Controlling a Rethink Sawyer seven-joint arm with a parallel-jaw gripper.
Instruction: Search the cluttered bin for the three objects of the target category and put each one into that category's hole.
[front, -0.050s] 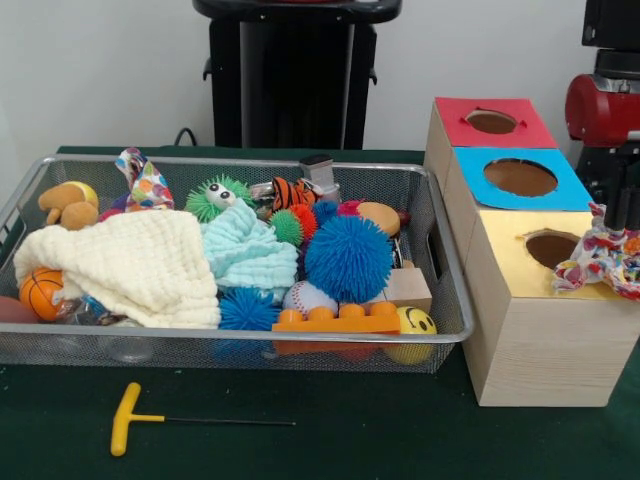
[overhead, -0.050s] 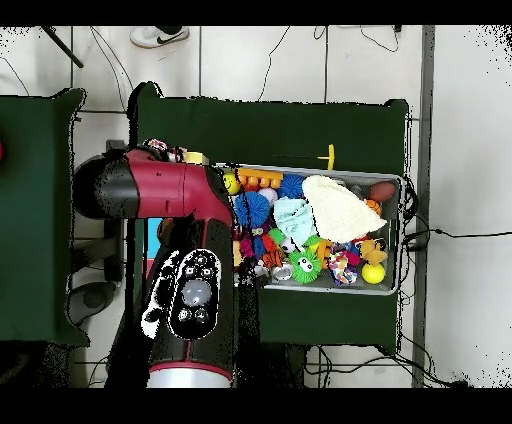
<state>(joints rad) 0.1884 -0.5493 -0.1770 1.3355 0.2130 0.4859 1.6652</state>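
Note:
My gripper (front, -0.050s: 607, 232) hangs at the far right, just right of the gold box's hole (front, -0.050s: 551, 248). It is shut on a colourful patterned cloth (front, -0.050s: 598, 262) that droops over the gold box top (front, -0.050s: 500, 262). In the wire bin (front, -0.050s: 250, 340) lie a cream knitted cloth (front, -0.050s: 130, 265), a pale teal cloth (front, -0.050s: 245, 250) and another patterned cloth (front, -0.050s: 145, 182). From overhead the red arm (overhead, -0.050s: 170, 190) hides the boxes. Only a bit of the held cloth (overhead, -0.050s: 163, 152) shows there, with the cream cloth (overhead, -0.050s: 340, 208) and the teal cloth (overhead, -0.050s: 293, 218).
Behind the gold box stand a blue-topped box (front, -0.050s: 520, 177) and a red-topped box (front, -0.050s: 491, 121), each with a hole. The bin also holds a blue spiky ball (front, -0.050s: 348, 258), an orange brick (front, -0.050s: 335, 320), balls and plush toys. A yellow-handled tool (front, -0.050s: 128, 418) lies in front of the bin.

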